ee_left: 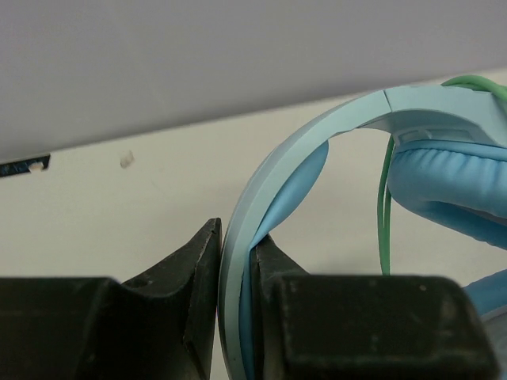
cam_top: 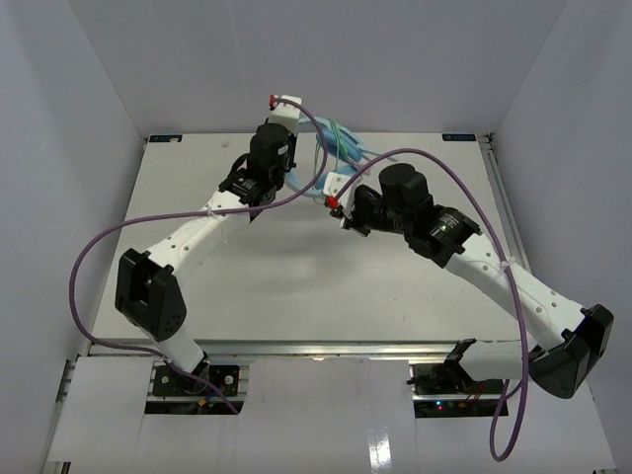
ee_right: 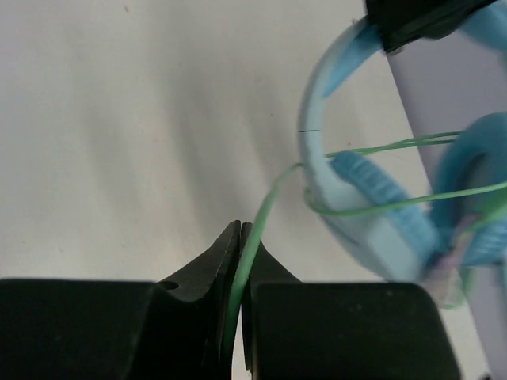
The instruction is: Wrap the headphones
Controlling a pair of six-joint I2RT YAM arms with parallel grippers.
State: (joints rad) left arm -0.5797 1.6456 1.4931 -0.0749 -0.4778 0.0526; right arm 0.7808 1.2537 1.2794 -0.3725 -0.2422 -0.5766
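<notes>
Left end effector (ee_left: 236,241) clamped; right end effector (ee_right: 243,237) pinched closed.

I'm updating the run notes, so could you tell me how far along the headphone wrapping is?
Done: the left gripper is clamped on the headband, and a few cable strands already cross the ear cups. In hand: the right gripper pinches the green cable beside the headphones. Left: winding on whatever cable remains; its free end is out of sight.
</notes>
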